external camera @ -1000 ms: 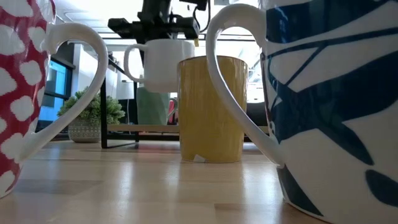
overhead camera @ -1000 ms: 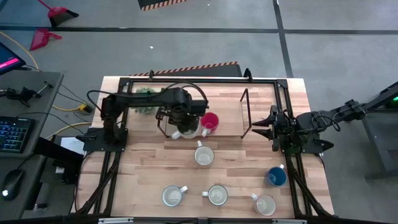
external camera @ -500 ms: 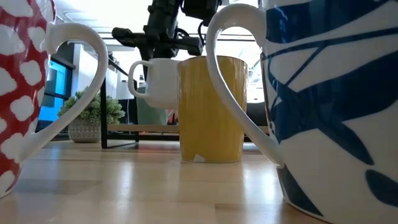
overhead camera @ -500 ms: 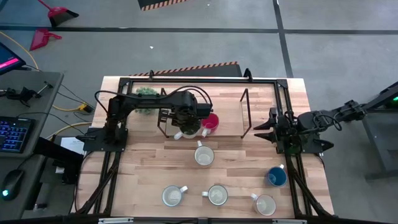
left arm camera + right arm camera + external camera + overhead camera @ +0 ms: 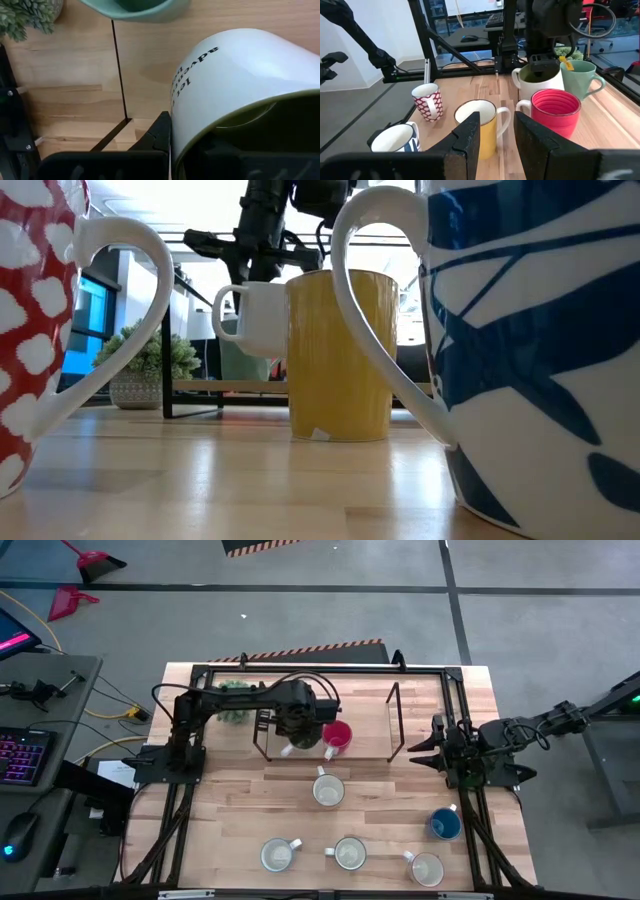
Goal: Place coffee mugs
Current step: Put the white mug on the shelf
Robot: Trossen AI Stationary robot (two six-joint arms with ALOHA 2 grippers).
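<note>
A white mug (image 5: 255, 318) with an olive-green inside (image 5: 537, 80) hangs above the table's far middle, and my left gripper (image 5: 297, 730) is shut on it from above. Just behind it a teal-green mug (image 5: 581, 75) stands on its base, and a red mug (image 5: 337, 736) stands beside it. Toward the near edge stand a yellow mug (image 5: 480, 122), a red-and-white patterned mug (image 5: 427, 100), a blue-and-white mug (image 5: 395, 142) and other pale mugs (image 5: 349, 853). At the right edge my right gripper (image 5: 425, 750) is open, held level, with nothing between its fingers. My left gripper has the white mug by its wall at the rim (image 5: 181, 131). One finger (image 5: 159, 134) is outside the wall and the other is down inside the mug. The fingers come from above, pointing down. The mug hangs about upright, clear of the table, its handle (image 5: 226, 312) toward the table's left.
A spiky green potted plant (image 5: 232, 700) stands far left. Thin black wire frames (image 5: 262, 737) (image 5: 393, 722) stand upright on either side of the held mug and the red mug. A blue mug (image 5: 445, 825) stands near the right edge.
My left gripper has sunk toward the table with the white mug and drifted a little toward the far edge. The mug hangs lower than before, still clear of the wood, beside the red and teal mugs.
</note>
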